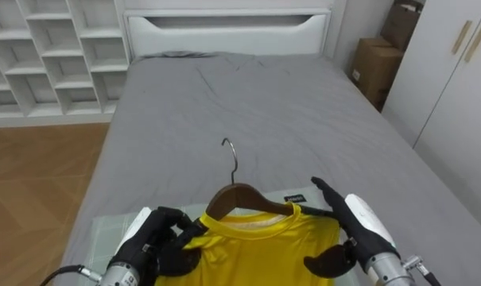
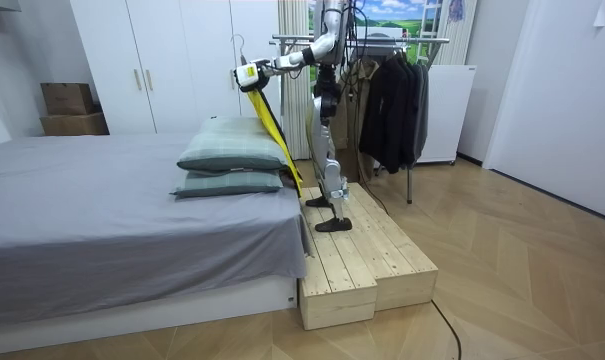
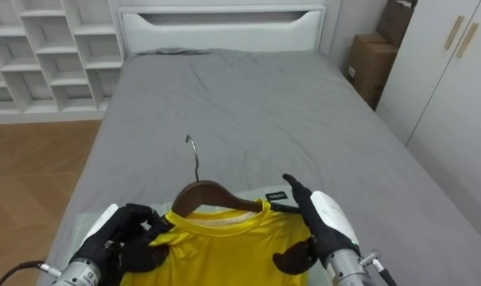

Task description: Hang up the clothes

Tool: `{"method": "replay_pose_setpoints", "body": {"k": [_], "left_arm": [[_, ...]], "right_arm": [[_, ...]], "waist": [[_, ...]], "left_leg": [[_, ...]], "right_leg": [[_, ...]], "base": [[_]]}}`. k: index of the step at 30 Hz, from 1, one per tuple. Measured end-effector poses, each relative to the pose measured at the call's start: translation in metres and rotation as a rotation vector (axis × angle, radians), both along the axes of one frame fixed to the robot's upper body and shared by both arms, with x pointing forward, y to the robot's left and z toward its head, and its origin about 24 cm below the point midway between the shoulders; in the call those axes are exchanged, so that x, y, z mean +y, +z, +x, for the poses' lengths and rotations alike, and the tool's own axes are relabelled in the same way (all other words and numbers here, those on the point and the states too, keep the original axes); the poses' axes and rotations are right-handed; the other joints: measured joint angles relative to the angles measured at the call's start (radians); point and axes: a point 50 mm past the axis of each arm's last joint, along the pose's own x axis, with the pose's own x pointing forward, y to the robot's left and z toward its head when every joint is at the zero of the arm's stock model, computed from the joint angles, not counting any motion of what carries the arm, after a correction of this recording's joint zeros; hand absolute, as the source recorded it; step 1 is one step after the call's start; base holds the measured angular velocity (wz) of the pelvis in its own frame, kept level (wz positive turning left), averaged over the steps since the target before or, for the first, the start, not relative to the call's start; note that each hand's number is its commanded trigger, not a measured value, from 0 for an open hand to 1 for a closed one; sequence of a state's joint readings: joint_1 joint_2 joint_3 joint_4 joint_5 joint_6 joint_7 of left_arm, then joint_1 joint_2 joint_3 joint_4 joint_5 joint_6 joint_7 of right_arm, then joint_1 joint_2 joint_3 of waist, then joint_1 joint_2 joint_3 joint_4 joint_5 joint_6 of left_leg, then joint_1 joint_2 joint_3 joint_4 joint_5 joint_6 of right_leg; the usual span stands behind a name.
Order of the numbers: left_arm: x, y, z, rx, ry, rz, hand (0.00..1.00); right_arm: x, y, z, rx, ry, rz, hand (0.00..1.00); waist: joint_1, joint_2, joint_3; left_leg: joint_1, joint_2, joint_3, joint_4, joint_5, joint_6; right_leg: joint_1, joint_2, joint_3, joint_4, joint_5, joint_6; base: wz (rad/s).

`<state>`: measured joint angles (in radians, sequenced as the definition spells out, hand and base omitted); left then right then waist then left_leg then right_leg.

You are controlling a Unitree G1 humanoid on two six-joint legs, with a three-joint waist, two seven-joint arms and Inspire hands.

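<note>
Shirt (image 1: 256, 246), bright yellow, is up in front of the robot, draped on a wooden hanger (image 1: 238, 197) and held in both hands over the near end of the grey bed (image 1: 264, 103). The hanger's wire hook (image 1: 234, 165) stands upright above the collar, free, caught on nothing.

Left hand (image 1: 157, 238) comes in from the lower left, palm turned in. Its dark fingers (image 1: 170, 216) are curled tight and bunch the cloth at the shirt's left shoulder, right at the end of the hanger. Right hand (image 1: 363, 226) comes in from the lower right, back of the hand up. Its fingers (image 1: 323, 191) lie nearly straight along the back of the right shoulder, pointing toward the collar. The thumb (image 1: 323, 262) hooks across the yellow front, so the cloth is pinched between thumb and palm.

In the room view the robot stands upright on a wooden platform (image 2: 367, 250) just beside the bed's end, next to two stacked pillows (image 2: 227, 155). Both arms reach out level toward the bed. The shirt hangs down from the hands in a long yellow strip, its lower end near the edge of the pillows. Behind the robot stands a rack (image 2: 382, 40) with dark clothes (image 2: 392, 100) on it, well apart from the shirt.
</note>
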<state>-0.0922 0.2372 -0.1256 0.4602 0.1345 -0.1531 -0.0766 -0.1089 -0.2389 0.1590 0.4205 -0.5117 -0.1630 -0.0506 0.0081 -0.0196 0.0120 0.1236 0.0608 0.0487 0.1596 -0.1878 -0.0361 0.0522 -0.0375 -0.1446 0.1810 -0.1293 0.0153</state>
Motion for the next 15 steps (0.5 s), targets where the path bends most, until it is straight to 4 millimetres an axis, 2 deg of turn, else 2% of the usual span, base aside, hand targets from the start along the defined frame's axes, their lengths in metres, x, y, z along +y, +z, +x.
{"method": "replay_pose_setpoints", "body": {"k": [9,15], "left_arm": [[0.001,0.011,0.004,-0.042,-0.024,0.005,1.00],[0.003,0.015,0.005,-0.057,-0.029,0.016,1.00]], "right_arm": [[0.006,-0.002,-0.001,0.012,0.045,-0.044,0.00],[0.007,-0.001,0.000,0.007,0.051,-0.050,0.00]], "waist": [[-0.004,0.005,0.0000],[-0.006,0.018,0.0057]], "left_leg": [[-0.007,0.000,-0.022,0.004,0.000,0.000],[-0.006,-0.002,-0.029,0.005,0.000,0.000]], "right_leg": [[0.006,-0.001,-0.023,-0.009,0.002,-0.002],[0.011,-0.004,-0.025,-0.009,0.002,-0.002]], "base": [[0.07],[0.03]]}}
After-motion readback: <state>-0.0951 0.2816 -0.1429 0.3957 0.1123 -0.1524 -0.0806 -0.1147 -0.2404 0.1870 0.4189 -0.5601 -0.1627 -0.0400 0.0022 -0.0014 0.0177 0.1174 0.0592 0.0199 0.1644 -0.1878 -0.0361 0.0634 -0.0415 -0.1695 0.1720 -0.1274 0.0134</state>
